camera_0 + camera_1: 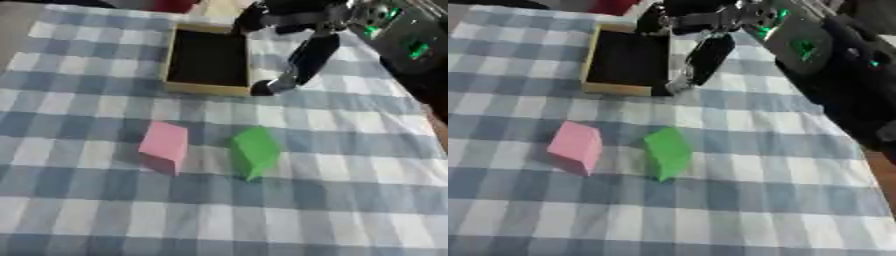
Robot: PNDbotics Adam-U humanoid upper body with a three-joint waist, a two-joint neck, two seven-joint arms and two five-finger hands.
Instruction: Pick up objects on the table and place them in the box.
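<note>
A pink block (164, 145) and a green block (255, 151) sit side by side on the blue-and-white checked cloth, a small gap between them. Farther back stands the wooden box (206, 89), whose dark inside looks bare. My right hand (308, 57) comes in from the upper right and hangs by the box's right front corner, well behind the blocks. Its fingers are stretched mostly to the left and hold nothing, and they are well above the cloth. No left hand shows in either view.
A red object (176, 4) lies just beyond the box at the far edge. My black right forearm (833, 60), with green lights, fills the upper right. The table's right edge (873, 162) runs down the right side.
</note>
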